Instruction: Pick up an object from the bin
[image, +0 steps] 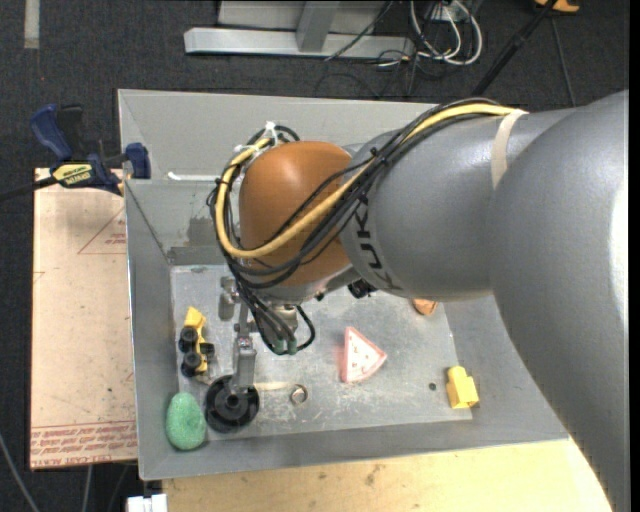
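Black wheel-like disc (232, 405) lies near-left, directly on the near side of the gripper (243, 368), touching green oval lump (185, 421); can't tell if gripper open or closed

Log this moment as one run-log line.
end effector: low over black round piece | place: bin, view's lower left | nearby: green lump, yellow-black toy

- I'm seeing the bin (150, 300) in plain grey metal.
- A lump (185, 421) is showing green, and a disc (232, 405) black.
- A small toy (195, 342) is showing yellow with black.
- A triangular slice (361, 357) is showing pink with a pale rim.
- A block (460, 387) is showing plain yellow.
- The wrist cover (290, 205) is showing orange-brown, crossed by yellow and black cables (450, 113).
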